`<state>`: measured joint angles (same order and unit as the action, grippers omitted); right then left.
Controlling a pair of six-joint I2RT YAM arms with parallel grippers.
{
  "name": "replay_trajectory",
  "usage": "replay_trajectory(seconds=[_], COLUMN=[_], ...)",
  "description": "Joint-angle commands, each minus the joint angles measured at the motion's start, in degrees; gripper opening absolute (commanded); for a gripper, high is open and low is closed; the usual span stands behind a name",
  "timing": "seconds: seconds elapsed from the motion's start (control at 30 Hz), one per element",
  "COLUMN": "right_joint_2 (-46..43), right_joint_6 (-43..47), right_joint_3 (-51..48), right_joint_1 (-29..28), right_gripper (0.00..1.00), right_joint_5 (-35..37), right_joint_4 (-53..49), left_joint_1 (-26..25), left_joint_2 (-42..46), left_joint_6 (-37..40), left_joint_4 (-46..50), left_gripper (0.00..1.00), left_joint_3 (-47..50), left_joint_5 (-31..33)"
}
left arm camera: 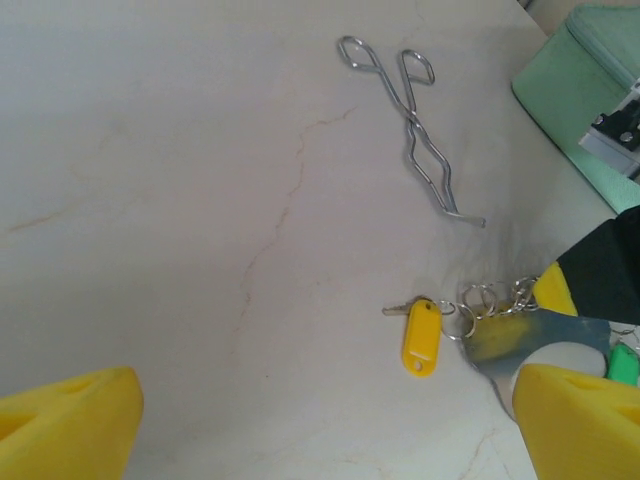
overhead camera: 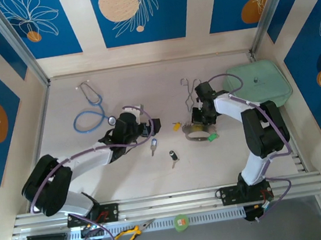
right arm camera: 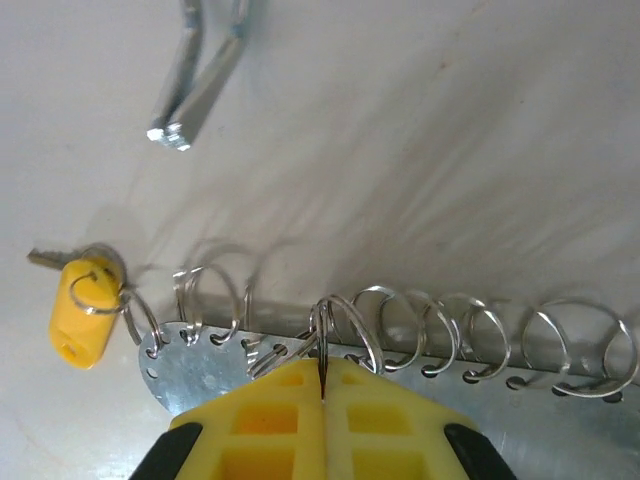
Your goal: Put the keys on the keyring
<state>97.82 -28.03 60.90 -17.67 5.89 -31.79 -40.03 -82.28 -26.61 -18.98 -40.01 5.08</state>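
Observation:
The keyring (overhead camera: 196, 132) is a silver plate carrying a row of wire rings, a green tab and a yellow tag (overhead camera: 176, 126), lying right of centre. My right gripper (right arm camera: 322, 372) is shut on one upright ring of the keyring (right arm camera: 200, 362), its yellow pads pressed together. A small key hangs beside the yellow tag (right arm camera: 82, 312). The blue-headed key (overhead camera: 153, 146) and the black-headed key (overhead camera: 173, 156) lie loose on the table near the middle. Just above and left of them, my left gripper (overhead camera: 149, 127) is open and holds nothing. Between its yellow fingertips (left arm camera: 65, 425) I see the tag (left arm camera: 421, 335).
Thin metal forceps (overhead camera: 189, 93) lie behind the keyring. A blue stethoscope (overhead camera: 92, 111) lies at the back left. A mint-green pouch (overhead camera: 258, 84) sits at the back right. Yellow-handled pliers (overhead camera: 130, 233) rest on the front rail.

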Motion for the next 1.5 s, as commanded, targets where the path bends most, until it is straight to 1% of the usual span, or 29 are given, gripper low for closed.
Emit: replay_trajectory(seconds=[0.0,0.2,0.37,0.43,0.5,0.63,0.7,0.8,0.93,1.03,1.13,1.3,1.47], right_joint_2=[-5.24,-9.28,-13.63,-15.75,-18.17,-23.19,-25.39,-27.52,-27.86,-27.87,-27.5,-25.69,-24.53], right_joint_6=[4.61,11.59,18.74,22.5,26.19,33.73,37.15,41.01,46.0,49.01,51.67,53.53,55.67], right_joint_3=[0.91,-0.44,-5.2,-6.59,-8.33,-13.26,-15.46,-17.28,-17.18,-17.12,-16.92,-16.09,-16.12], right_joint_1=[-2.66,-9.15,-13.05,-13.53,-13.45,-13.49,-13.55,-13.45,-13.17,-13.09,-13.32,-14.25,-15.89], right_gripper=[0.0,0.0,0.0,0.0,0.0,0.0,0.0,0.0,0.0,0.0,0.0,0.0,0.0], right_joint_5=[1.75,3.13,2.3,-0.2,-4.74,-14.09,-16.65,-19.01,-23.83,-27.2,-28.91,-27.65,-25.94], right_joint_4=[-1.53,-0.43,8.09,11.8,15.78,23.27,25.76,27.84,27.15,26.36,24.94,22.72,22.35], left_joint_1=[-0.6,-0.58,-0.56,-0.55,-0.58,-0.65,-0.66,-0.66,-0.66,-0.66,-0.62,-0.61,-0.66], left_joint_2=[2.78,4.04,5.41,6.51,7.65,9.77,11.04,13.12,15.24,16.43,17.28,17.0,15.95], left_joint_6=[4.16,10.34,14.96,17.03,20.22,29.46,33.61,40.44,48.79,53.68,55.75,59.8,60.56], left_joint_4=[0.52,1.39,3.45,2.96,2.12,0.65,0.59,1.13,3.25,5.12,6.33,9.72,13.01], left_gripper=[0.95,0.96,0.95,0.94,0.92,0.86,0.84,0.78,0.65,0.59,0.57,0.55,0.53], left_joint_3=[0.5,0.57,0.29,1.1,1.72,2.77,3.09,3.51,4.21,4.83,4.95,4.56,4.03], left_joint_5=[3.18,5.51,6.58,6.48,5.4,2.46,1.68,-2.25,-11.17,-15.97,-16.99,-24.72,-27.51])
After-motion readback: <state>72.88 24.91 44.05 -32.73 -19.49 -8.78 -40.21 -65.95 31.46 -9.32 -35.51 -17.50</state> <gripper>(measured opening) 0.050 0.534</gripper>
